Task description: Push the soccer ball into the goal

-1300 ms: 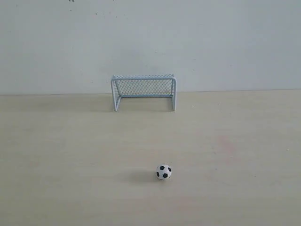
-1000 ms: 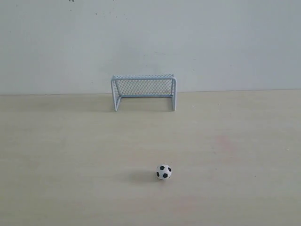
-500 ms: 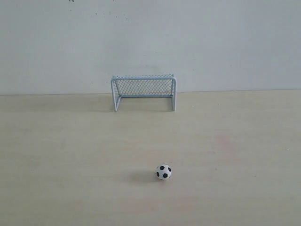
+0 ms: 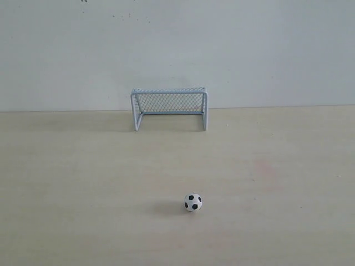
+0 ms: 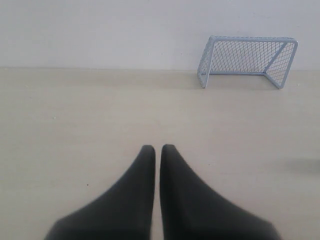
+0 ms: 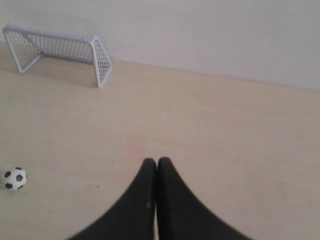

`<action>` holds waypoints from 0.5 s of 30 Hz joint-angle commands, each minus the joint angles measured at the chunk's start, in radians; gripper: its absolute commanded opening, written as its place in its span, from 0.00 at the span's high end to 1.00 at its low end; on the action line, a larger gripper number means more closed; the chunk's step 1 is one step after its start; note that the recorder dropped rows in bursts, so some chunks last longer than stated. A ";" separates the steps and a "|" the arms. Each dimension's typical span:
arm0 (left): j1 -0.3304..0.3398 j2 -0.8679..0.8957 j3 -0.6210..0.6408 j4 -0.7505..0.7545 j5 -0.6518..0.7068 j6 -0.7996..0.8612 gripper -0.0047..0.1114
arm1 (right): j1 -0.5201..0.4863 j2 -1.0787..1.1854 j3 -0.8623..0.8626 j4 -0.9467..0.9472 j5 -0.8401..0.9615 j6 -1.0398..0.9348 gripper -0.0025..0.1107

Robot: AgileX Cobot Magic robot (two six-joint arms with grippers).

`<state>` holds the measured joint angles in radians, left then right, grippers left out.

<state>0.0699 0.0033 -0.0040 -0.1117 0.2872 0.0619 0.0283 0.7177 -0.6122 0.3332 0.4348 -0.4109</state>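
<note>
The soccer ball rests alone on the pale table, well in front of the goal, which stands against the back wall with its mouth facing the ball. In the right wrist view the soccer ball lies far off to the side of my right gripper, which is shut and empty, and the goal stands far beyond. My left gripper is shut with only a thin slit between its fingers and holds nothing; the goal shows ahead of it, the ball is out of that view. Neither gripper appears in the exterior view.
A plain white wall closes off the table right behind the goal. The pale wooden tabletop stretches around the ball on all sides.
</note>
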 commanded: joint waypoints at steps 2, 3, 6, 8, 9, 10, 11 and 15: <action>0.002 -0.003 0.004 0.004 0.001 -0.010 0.92 | 0.002 0.063 -0.009 0.002 0.001 -0.008 0.98; 0.002 -0.003 0.004 0.004 0.001 -0.010 0.92 | 0.002 0.063 -0.009 0.006 0.001 -0.008 0.98; 0.002 -0.003 0.004 0.004 0.001 -0.010 0.92 | 0.002 0.063 -0.009 0.026 -0.004 -0.008 0.98; 0.002 -0.003 0.004 0.004 0.001 -0.010 0.92 | 0.002 0.063 -0.009 0.027 -0.016 -0.008 0.98; 0.002 -0.003 0.004 0.004 0.001 -0.010 0.92 | 0.002 0.063 -0.009 0.027 -0.027 -0.008 0.98; 0.002 -0.003 0.004 0.004 0.001 -0.010 0.92 | 0.002 0.063 -0.009 0.027 -0.038 -0.008 0.98; 0.002 -0.003 0.004 0.004 0.001 -0.010 0.92 | 0.002 0.063 -0.009 0.027 -0.053 -0.008 0.98; 0.002 -0.003 0.004 0.004 0.001 -0.010 0.92 | 0.002 0.063 -0.009 0.027 -0.096 -0.008 0.98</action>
<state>0.0699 0.0033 -0.0040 -0.1117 0.2872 0.0619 0.0283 0.7798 -0.6142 0.3577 0.3754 -0.4109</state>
